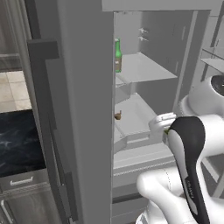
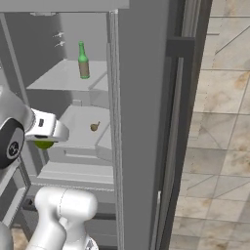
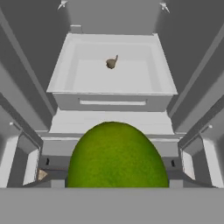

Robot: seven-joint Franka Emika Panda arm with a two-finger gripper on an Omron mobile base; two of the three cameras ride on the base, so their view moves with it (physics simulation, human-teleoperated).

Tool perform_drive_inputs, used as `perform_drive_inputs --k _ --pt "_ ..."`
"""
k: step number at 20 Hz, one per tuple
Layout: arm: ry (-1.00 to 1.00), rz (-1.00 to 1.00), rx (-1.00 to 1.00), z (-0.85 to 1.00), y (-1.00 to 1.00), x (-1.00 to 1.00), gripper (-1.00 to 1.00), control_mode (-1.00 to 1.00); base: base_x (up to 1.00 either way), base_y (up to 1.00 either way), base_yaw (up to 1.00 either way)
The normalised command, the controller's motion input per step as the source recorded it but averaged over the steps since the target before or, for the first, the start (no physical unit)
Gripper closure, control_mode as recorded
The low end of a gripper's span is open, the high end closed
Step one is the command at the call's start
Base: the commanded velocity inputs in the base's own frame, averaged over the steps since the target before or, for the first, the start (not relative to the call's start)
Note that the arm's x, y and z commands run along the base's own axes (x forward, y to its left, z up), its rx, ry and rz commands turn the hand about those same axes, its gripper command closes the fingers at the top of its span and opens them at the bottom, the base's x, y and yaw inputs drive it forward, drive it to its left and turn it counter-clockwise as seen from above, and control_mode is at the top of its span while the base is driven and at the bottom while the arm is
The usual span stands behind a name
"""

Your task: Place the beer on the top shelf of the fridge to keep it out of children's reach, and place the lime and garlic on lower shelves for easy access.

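The fridge [image 1: 83, 109] stands open. The green beer [image 1: 117, 56] [image 2: 83, 61] is upright on the top shelf [image 1: 146, 70] [image 2: 56, 78], near its middle. The tan garlic [image 1: 117, 115] [image 2: 94, 127] [image 3: 112, 63] lies in the pale tray [image 3: 87, 76] one level down. My gripper [image 2: 45, 138] [image 1: 162, 125] hovers in front of that tray, just outside the fridge, shut on the yellow-green lime [image 3: 117, 155] [image 2: 44, 144]. In the hand view the lime hides the fingertips.
The fridge's open doors [image 2: 141, 122] flank the opening on both sides, with door bins [image 3: 19, 159] low at left and right. A drawer front [image 3: 113, 103] and a lower ledge [image 3: 111, 121] sit below the garlic's tray. A dark counter [image 1: 19, 140] lies far left.
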Motion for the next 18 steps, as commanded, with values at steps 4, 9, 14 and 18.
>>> perform_drive_inputs --k 4,9,14,18 --pt "0.0 0.0 0.0 -0.08 -0.03 0.48 1.0 -1.0 0.0 0.0 0.0" --pt "0.0 0.0 0.0 -0.34 0.0 0.5 1.0 -1.0 0.0 0.0 0.0" --pt "0.0 0.0 0.0 -0.49 -0.01 0.54 1.0 -1.0 0.0 0.0 0.0" --pt "0.0 0.0 0.0 -0.5 -0.01 0.62 1.0 -1.0 0.0 0.0 0.0"
